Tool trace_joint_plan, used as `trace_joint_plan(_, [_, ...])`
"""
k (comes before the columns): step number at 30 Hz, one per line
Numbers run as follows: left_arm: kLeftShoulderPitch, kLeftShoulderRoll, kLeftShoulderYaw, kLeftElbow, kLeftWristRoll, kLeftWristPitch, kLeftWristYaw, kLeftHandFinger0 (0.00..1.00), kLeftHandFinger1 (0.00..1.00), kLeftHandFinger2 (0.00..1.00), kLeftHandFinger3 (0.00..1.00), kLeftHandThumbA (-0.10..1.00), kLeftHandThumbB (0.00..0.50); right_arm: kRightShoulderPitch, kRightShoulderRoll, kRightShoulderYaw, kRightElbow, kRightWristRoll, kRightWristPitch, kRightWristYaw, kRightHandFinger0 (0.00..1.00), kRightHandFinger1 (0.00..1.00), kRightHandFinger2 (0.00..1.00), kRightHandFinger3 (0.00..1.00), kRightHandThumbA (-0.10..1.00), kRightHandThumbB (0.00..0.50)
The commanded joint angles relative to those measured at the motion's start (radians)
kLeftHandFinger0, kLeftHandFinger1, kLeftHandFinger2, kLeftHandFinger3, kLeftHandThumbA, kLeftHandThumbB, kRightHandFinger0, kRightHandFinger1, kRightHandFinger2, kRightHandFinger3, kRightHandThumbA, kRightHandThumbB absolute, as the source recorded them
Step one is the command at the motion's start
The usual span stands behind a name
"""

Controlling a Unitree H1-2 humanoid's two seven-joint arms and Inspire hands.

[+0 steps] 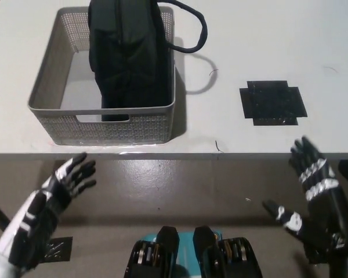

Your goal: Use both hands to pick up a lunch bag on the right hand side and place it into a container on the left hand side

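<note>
Logging placement as done, in my judgement: lunch bag stood upright inside container on the surface. Left hand and right hand held above table height in front of the edge, fingers spread, empty. Next: rest only.

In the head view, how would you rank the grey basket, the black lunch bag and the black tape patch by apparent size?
1. Grey basket, largest.
2. Black lunch bag, standing inside the basket.
3. Black tape patch on the table, smallest.
</note>
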Motion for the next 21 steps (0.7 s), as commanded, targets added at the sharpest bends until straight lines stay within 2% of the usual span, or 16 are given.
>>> trace_joint_plan(1, [0.04,-0.045,0.028,0.084,-0.042,-0.206,0.047,1.0,1.0,1.0,1.0,1.0,0.149,0.034,0.025,0.007,0.129,0.048,-0.255,0.069,1.0,1.0,1.0,1.0,1.0,0.251])
trace_joint_plan(2, [0.054,-0.058,0.025,0.115,-0.027,-0.231,0.05,1.0,1.0,1.0,1.0,1.0,0.132,0.044,0.031,0.007,0.168,0.034,-0.276,0.064,1.0,1.0,1.0,1.0,1.0,0.238])
trace_joint_plan(4, [0.083,-0.078,0.019,0.16,0.004,-0.273,0.058,1.0,1.0,1.0,1.0,1.0,0.138,0.059,0.042,0.013,0.231,0.026,-0.312,0.068,1.0,1.0,1.0,1.0,1.0,0.217])
trace_joint_plan(5, [0.103,-0.09,0.011,0.192,0.028,-0.305,0.063,1.0,1.0,1.0,1.0,1.0,0.114,0.074,0.049,0.017,0.254,0.032,-0.307,0.071,1.0,1.0,1.0,1.0,1.0,0.226])
trace_joint_plan(7, [0.126,-0.104,-0.007,0.248,0.067,-0.355,0.067,1.0,1.0,1.0,1.0,1.0,0.077,0.097,0.058,0.023,0.28,0.016,-0.266,0.058,1.0,1.0,1.0,1.0,1.0,0.285])
trace_joint_plan(9, [0.138,-0.12,-0.023,0.311,0.095,-0.394,0.073,1.0,1.0,1.0,1.0,1.0,0.109,0.104,0.065,0.029,0.327,0.035,-0.273,0.075,1.0,1.0,1.0,1.0,1.0,0.251])
trace_joint_plan(12, [0.146,-0.131,-0.031,0.393,0.13,-0.454,0.085,1.0,1.0,1.0,1.0,1.0,0.111,0.094,0.067,0.035,0.392,0.025,-0.311,0.089,1.0,1.0,1.0,1.0,1.0,0.246])
trace_joint_plan(14, [0.135,-0.125,-0.029,0.445,0.14,-0.484,0.087,1.0,1.0,1.0,1.0,1.0,0.097,0.088,0.069,0.032,0.421,0.022,-0.331,0.088,1.0,1.0,1.0,1.0,1.0,0.262])
trace_joint_plan(16, [0.115,-0.114,-0.018,0.505,0.147,-0.492,0.101,1.0,1.0,1.0,1.0,1.0,0.135,0.089,0.07,0.018,0.436,0.016,-0.329,0.072,1.0,1.0,1.0,1.0,1.0,0.281])
trace_joint_plan(20, [0.078,-0.109,-0.005,0.566,0.135,-0.516,0.114,1.0,1.0,1.0,1.0,1.0,0.151,0.067,0.071,-0.006,0.463,0.008,-0.328,0.048,1.0,1.0,1.0,1.0,1.0,0.312])
trace_joint_plan(21, [0.07,-0.109,-0.003,0.573,0.132,-0.517,0.117,1.0,1.0,1.0,1.0,1.0,0.144,0.057,0.072,-0.012,0.467,0.014,-0.315,0.045,1.0,1.0,1.0,1.0,1.0,0.3])
